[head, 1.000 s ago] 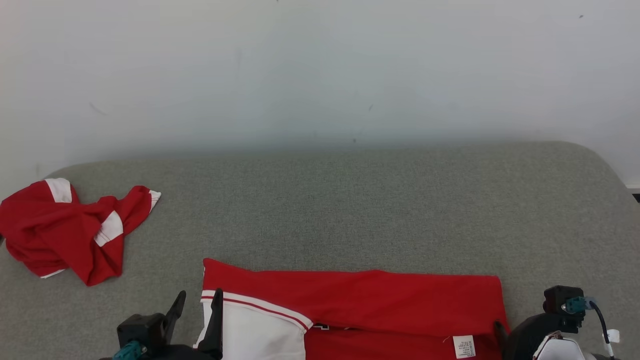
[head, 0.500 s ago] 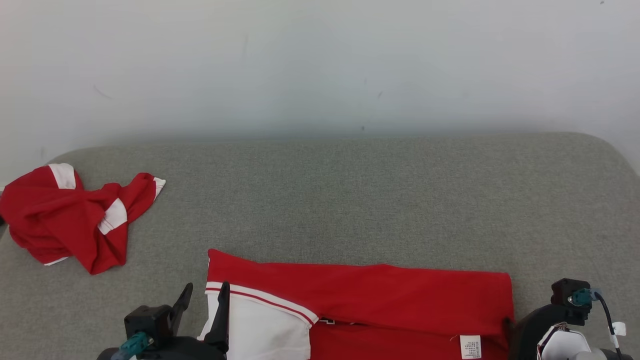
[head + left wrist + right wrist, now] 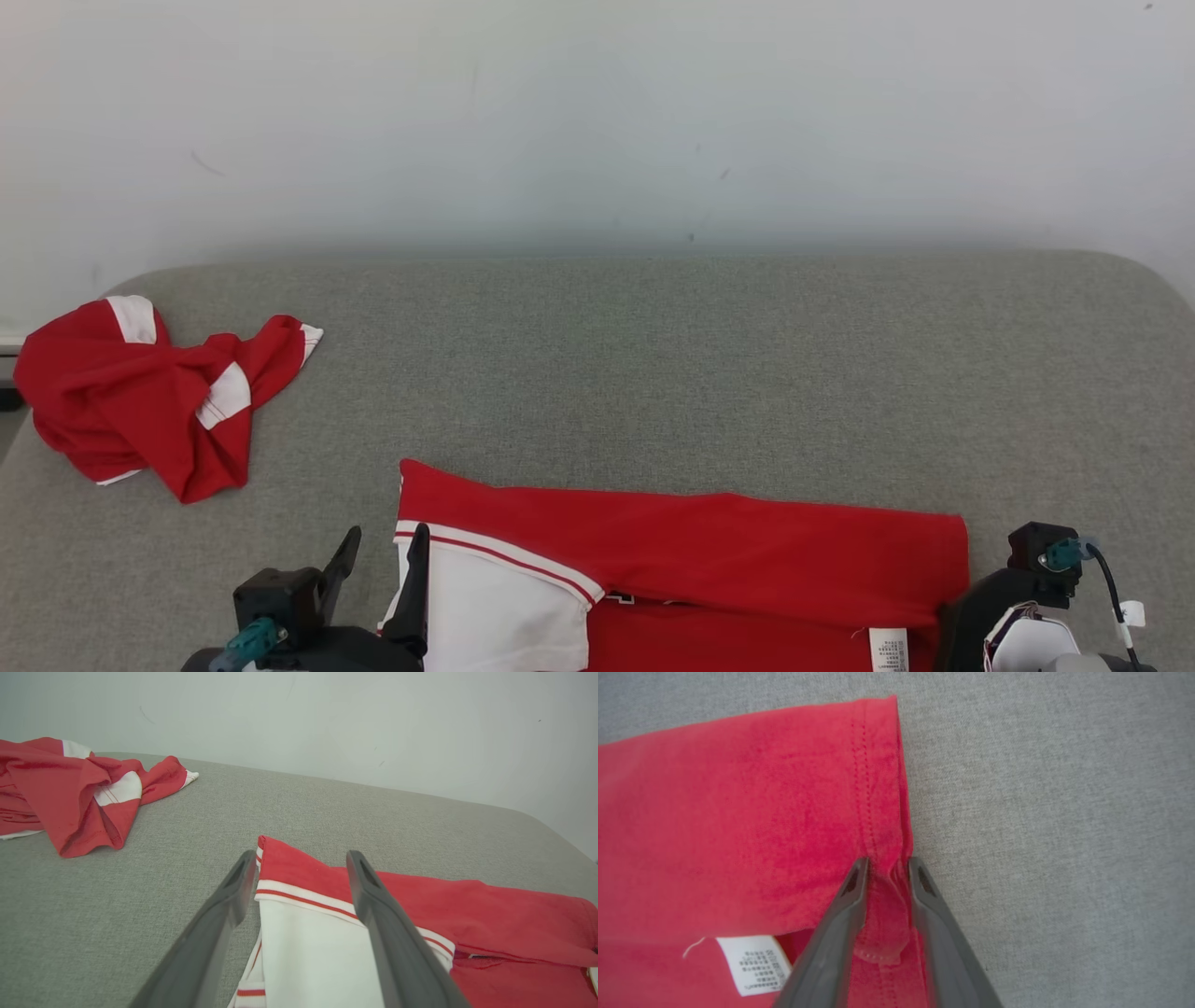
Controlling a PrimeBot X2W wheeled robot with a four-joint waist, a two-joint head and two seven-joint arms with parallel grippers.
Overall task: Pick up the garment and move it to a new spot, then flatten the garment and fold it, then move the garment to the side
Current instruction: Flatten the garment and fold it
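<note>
- Jaws on the left: spread, straddling the white sleeve [image 3: 313, 956] edge of the shirt [image 3: 728, 546].
- Right jaws: apparently pinching its hem [image 3: 880, 788] at three o'clock.

The left gripper [image 3: 301, 858] stands wide open. One dark finger lies over the grey tabletop [image 3: 327, 812], just beside the garment [image 3: 467, 910], and the other over its white sleeve [image 3: 308, 952]. A crumpled red-and-white cloth [image 3: 60, 793] sits well apart at the far left, below a pale wall [image 3: 327, 718].
</note>
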